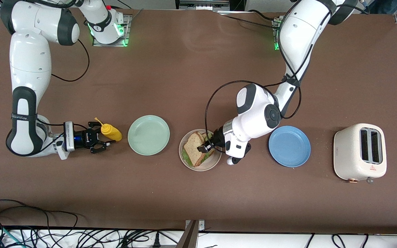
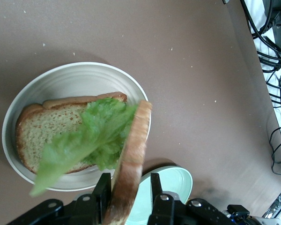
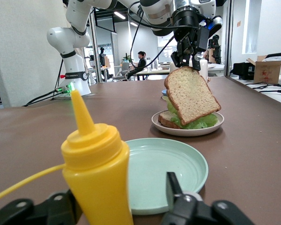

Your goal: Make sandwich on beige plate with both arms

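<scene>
Brown surface (image 1: 191,69) carries everything: a toaster (image 1: 359,152) at the left arm's end, then a blue plate (image 1: 289,146), the beige plate (image 1: 184,156), a green plate (image 1: 149,134) and a mustard bottle (image 1: 111,132) toward the right arm's end.

On the beige plate lies the bottom slice (image 2: 42,131) with lettuce (image 2: 98,138) on it. The top slice (image 2: 131,164) leans over them, its lower edge down on the lettuce and its upper edge between the fingers of the left claw (image 1: 206,147), which hangs over the plate's rim. In the left wrist view the fingers stand on either side of that crust with gaps showing, so the grip looks loosened rather than clamped.

Judging by this, the step in hand is letting the top slice fall flat. Doing it well means spreading the fingers without dragging the crust, then lifting straight off so the slice drops squarely onto the lettuce and does not slide off the plate.

The right claw (image 1: 99,142) is beside the mustard bottle, fingers spread around its body without pinching it.
</scene>
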`<state>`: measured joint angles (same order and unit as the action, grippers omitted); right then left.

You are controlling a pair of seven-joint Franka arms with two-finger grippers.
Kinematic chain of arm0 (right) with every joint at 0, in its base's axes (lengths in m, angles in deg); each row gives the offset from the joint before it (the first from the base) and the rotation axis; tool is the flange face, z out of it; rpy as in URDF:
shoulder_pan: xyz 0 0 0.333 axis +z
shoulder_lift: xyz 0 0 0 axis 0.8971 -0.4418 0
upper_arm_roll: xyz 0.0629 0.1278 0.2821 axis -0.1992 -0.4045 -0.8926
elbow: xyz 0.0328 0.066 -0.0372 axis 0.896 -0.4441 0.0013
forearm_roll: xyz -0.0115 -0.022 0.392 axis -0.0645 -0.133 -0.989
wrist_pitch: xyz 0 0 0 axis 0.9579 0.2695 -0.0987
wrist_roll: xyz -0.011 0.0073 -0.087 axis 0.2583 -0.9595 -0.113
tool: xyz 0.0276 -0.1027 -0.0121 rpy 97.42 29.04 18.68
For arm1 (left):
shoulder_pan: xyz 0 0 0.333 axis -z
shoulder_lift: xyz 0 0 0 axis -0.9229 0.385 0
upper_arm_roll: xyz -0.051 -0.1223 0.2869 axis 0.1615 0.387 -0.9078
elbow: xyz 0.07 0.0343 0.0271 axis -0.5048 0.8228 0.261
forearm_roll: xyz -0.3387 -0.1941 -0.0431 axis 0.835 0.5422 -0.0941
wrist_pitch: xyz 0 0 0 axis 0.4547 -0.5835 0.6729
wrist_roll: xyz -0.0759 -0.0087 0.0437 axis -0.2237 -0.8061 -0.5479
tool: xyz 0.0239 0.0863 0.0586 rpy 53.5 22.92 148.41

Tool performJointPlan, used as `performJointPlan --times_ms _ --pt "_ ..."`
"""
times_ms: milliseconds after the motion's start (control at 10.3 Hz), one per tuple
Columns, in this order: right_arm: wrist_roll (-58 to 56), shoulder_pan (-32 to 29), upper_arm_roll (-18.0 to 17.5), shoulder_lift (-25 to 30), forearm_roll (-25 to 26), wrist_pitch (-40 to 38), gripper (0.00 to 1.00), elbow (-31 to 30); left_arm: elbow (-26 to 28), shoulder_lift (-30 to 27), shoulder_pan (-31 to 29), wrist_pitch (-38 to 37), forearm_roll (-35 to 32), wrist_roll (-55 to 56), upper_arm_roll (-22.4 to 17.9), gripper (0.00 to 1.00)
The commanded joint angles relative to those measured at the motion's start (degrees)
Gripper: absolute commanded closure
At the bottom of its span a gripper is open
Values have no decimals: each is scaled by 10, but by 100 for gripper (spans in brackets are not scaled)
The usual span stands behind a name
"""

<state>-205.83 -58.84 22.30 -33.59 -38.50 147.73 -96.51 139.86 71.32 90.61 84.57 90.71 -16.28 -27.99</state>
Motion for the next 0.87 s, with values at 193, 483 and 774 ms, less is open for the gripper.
performJointPlan --times_ms 193,483,774 --pt "51 -10 77 14 48 -13 0 46 4 -6 -1 -29 -14 -14 -7 25" --pt "180 5 160 14 74 16 0 92 4 -7 -26 -79 -34 -15 -7 23" --pt "351 37 231 42 108 8 0 135 4 -6 -37 -94 -65 -15 -7 17"
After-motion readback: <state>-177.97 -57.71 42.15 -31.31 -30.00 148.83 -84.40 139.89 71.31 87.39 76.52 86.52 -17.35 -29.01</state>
